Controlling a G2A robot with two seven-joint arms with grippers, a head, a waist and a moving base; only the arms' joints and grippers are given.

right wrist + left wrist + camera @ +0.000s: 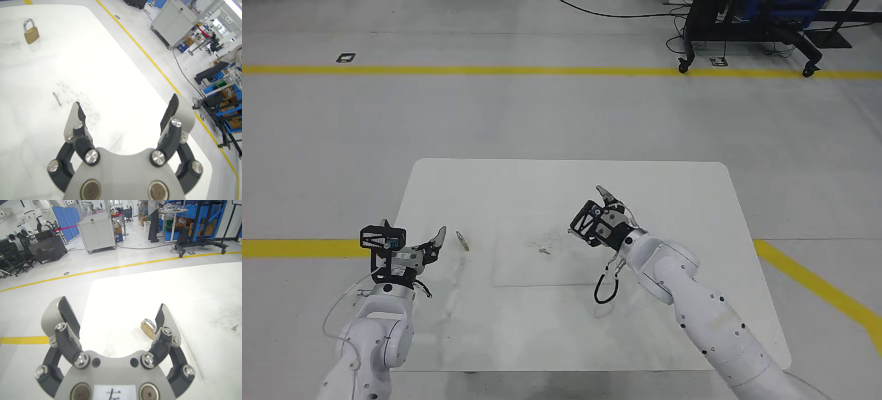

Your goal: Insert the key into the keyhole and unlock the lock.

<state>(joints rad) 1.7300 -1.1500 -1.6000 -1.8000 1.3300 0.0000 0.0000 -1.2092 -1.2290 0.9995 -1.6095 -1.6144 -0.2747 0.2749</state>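
Two pairs of jaws stand open, empty, near one padlock (31, 35) and one key (57, 98)

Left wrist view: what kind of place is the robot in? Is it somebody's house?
Not a house. It looks like a robot lab or workshop: a yellow floor line, blue storage racks full of boxes, and another white robot beside the office chairs.
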